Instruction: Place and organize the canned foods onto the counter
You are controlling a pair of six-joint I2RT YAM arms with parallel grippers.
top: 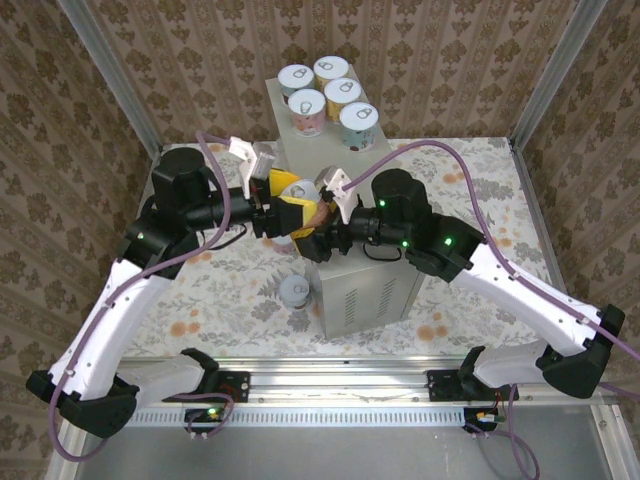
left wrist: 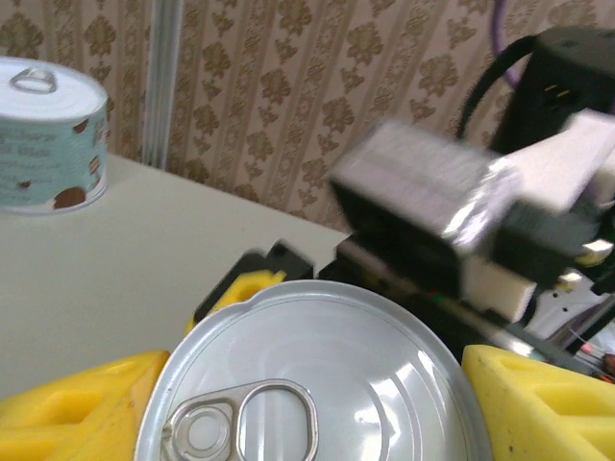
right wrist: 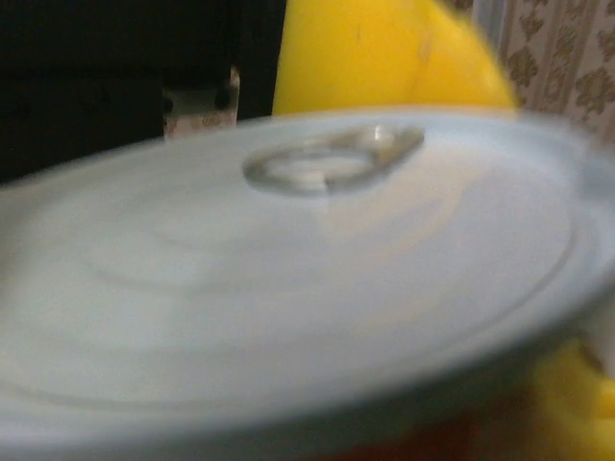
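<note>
TWO ARMS, ONE CAN: Both arms meet over the near half of the grey desk [top: 372, 288]. The left gripper [left wrist: 317, 389] clasps a can [left wrist: 288, 355] by its sides, its yellow fingers [left wrist: 86, 408] pressed to either edge of the lid. The side grip keeps the can upright, pull-tab up, so it can be set down flat like the others. Whether its base already touches the desk top cannot be told.

The right gripper [top: 316, 227] sits just across the same can. It is so close that its wrist camera sees the lid nearly edge-on, with a yellow finger beyond it. Its jaws are blurred and mostly hidden, so it cannot be told whether they are wide or closed on anything. The pairing reads as a handover, or as a two-armed steadying at the desk's left edge, though that is a judgement and not a certainty.

Five cans [top: 343, 92] stand packed together at the far end of the desk, lids up and touching or nearly so. Among them is a blue-labelled one [left wrist: 48, 134], seen from the left wrist. Grouping them there likely leaves the nearer top bare for the rest.

Two more cans stand upright on the floral cloth [top: 200, 300], just beside the desk's left wall, within the left arm's reach and not yet lifted. The task looks well past halfway, with the held can the one in play.
</note>
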